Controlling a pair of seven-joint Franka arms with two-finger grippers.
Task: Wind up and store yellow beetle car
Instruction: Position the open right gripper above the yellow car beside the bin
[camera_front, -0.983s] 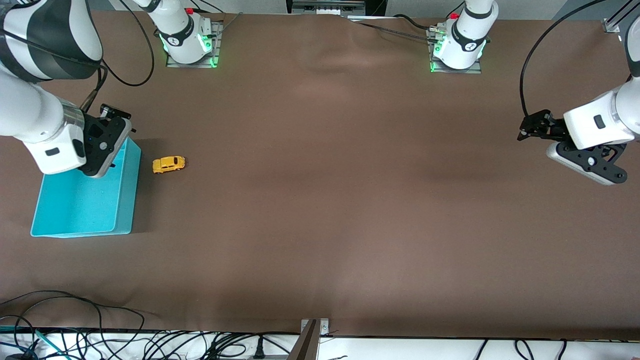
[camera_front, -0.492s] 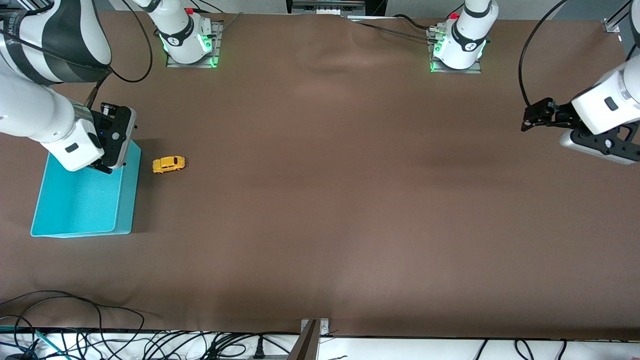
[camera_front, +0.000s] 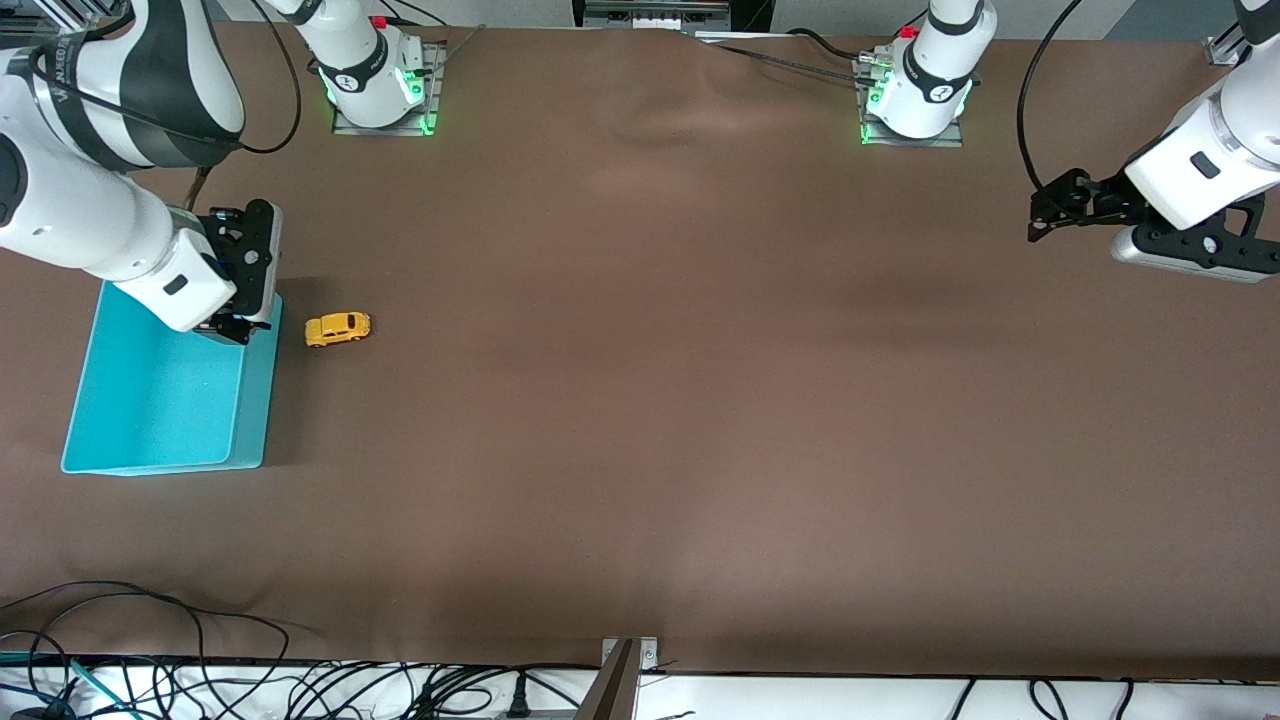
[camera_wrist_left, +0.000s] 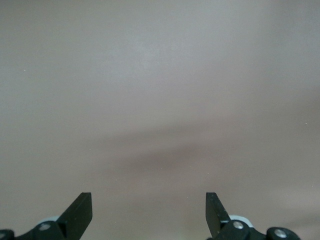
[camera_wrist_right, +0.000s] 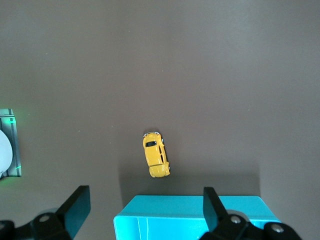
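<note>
Both grippers gape empty. Right gripper hovers over the turquoise bin; its wrist view shows the yellow beetle car beside the bin. Left gripper hangs over bare table.

The yellow beetle car is a tiny toy with rounded body and dark windows. It stands upright on its wheels on the brown table, toward the right arm's end.

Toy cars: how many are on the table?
1. The yellow beetle car sits on the brown table, beside the turquoise bin at the right arm's end. Nothing suggests another is hidden.
</note>
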